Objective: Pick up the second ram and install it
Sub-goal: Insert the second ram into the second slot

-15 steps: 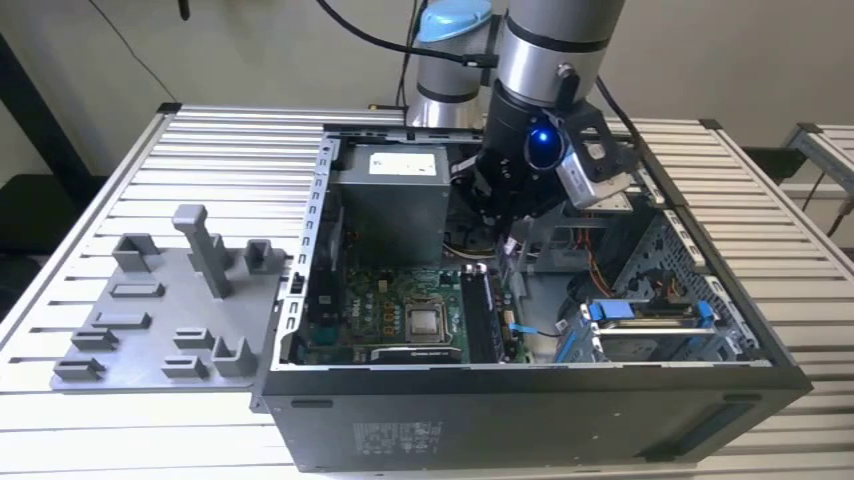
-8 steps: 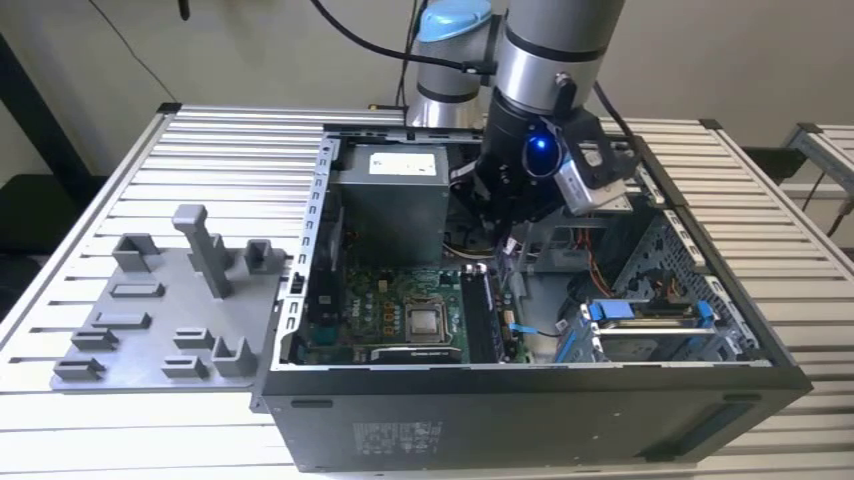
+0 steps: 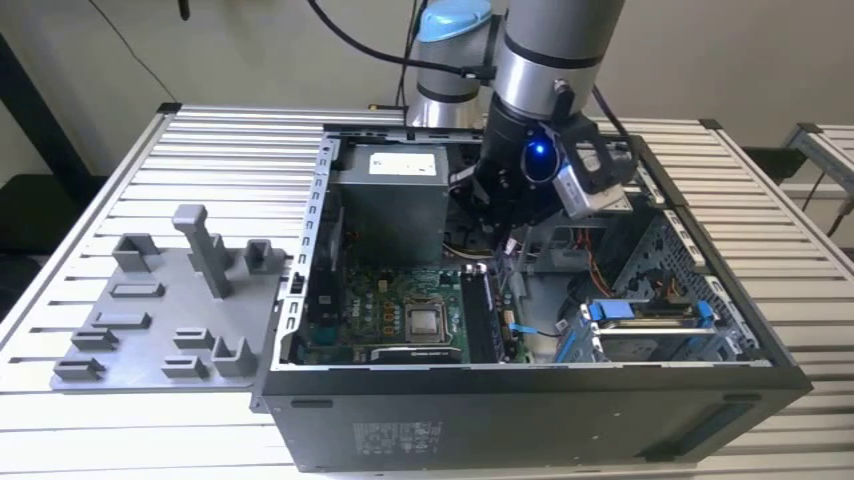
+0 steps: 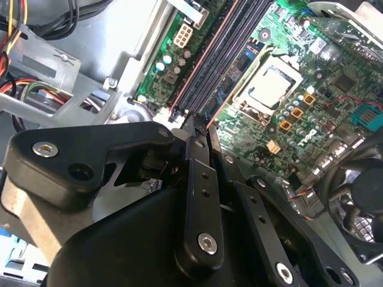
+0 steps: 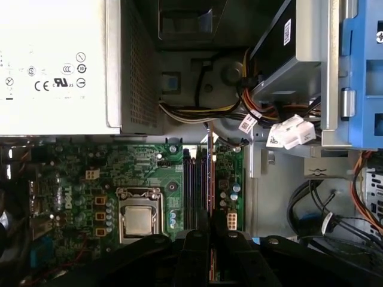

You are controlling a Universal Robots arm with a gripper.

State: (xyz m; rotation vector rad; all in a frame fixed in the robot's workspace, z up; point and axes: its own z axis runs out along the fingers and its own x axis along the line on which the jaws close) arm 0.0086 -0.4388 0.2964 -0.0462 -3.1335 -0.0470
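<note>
The claw (image 4: 197, 128) seemingly pinches the second ram (image 5: 210, 173) over slots (image 5: 194, 185) inside the open case (image 3: 534, 385).

The arm (image 3: 554, 50) is silver-grey with a baby-blue joint cap (image 3: 454, 20), black cable (image 3: 350, 40), blue wrist light (image 3: 537, 152), and black gripper (image 4: 196, 128) with shiny screws.

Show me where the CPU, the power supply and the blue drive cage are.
CPU (image 5: 137, 220): first wrist view, middle of its metal lid.
Power supply (image 5: 54, 66): first wrist view, its labelled pale face.
Blue drive cage (image 5: 364, 78): first wrist view, its blue side wall.
</note>
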